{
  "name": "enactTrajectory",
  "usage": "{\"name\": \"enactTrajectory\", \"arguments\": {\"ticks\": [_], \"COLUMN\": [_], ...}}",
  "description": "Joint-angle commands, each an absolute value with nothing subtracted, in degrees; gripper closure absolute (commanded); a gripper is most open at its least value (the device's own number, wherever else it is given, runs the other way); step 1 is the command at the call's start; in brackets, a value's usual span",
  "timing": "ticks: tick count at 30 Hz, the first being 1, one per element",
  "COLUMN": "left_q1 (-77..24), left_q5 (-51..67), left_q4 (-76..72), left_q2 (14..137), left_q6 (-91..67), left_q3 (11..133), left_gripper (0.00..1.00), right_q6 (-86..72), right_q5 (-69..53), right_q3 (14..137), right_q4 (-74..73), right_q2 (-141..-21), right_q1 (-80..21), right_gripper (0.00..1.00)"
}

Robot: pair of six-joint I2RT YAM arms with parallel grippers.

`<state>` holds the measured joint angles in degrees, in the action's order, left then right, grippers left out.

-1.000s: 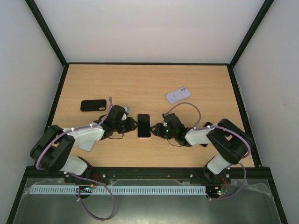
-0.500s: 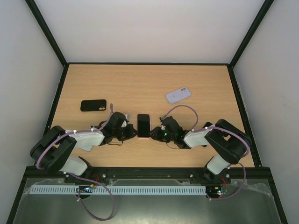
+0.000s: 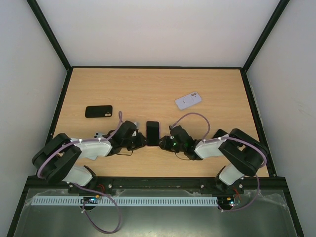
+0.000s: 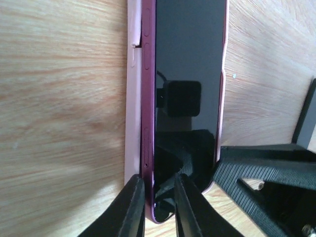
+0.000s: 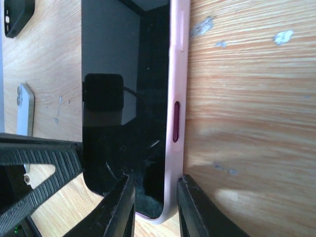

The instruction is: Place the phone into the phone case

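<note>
Pinching phone (image 4: 187, 59) edge with left gripper (image 4: 158, 180), phone case (image 5: 177, 98) wall with right gripper (image 5: 154, 182), likely to seat them together

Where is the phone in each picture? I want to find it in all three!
Top external: the phone lies in the middle of the near part of the table, dark screen up.
Left wrist: it fills the upper middle, running top to bottom.
Right wrist: it fills the left-centre.
Shared landmark: the wooden table under it. Both wrist views also show the pink case along the phone's side.
</note>
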<state>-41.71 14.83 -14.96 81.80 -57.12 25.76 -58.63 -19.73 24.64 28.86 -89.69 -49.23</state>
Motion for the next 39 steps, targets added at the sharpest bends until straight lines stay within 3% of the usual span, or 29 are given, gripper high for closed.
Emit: {"name": "enactTrajectory", "arguments": {"ticks": [1, 8, 19, 23, 30, 36, 39], "left_q1": [-41.4, -36.4, -35.1, -35.2, -35.2, -35.2, -35.2], "left_q5": [15.7, 16.4, 22.4, 22.9, 21.4, 19.3, 18.7], "left_q4": [-13.3, -11.3, -18.8, -20.6, -19.4, -18.0, -17.8], "left_q2": [79.0, 76.9, 84.1, 85.3, 85.0, 80.1, 78.8], "left_q6": [-55.6, -51.9, -50.7, -50.5, -50.0, -50.4, -50.3], "left_q3": [27.3, 27.3, 28.0, 27.0, 24.7, 22.1, 21.3], "left_gripper": [0.79, 0.74, 0.88, 0.97, 0.97, 0.97, 0.97], "right_q6": [-56.2, -55.6, -57.6, -61.3, -66.8, -76.1, -75.0], "right_q5": [-17.7, -16.2, -19.2, -24.4, -28.0, -33.4, -32.9], "right_q3": [27.0, 30.0, 32.9, 31.6, 30.0, 25.8, 26.4], "right_q4": [24.7, 23.1, 26.9, 35.6, 43.6, 59.1, 57.3], "right_q2": [-86.3, -88.3, -95.2, -95.6, -94.1, -94.0, -93.8], "right_q1": [-50.6, -47.6, -46.4, -46.4, -46.4, -46.7, -47.4], "right_gripper": [0.73, 0.64, 0.58, 0.58, 0.58, 0.57, 0.57]}}
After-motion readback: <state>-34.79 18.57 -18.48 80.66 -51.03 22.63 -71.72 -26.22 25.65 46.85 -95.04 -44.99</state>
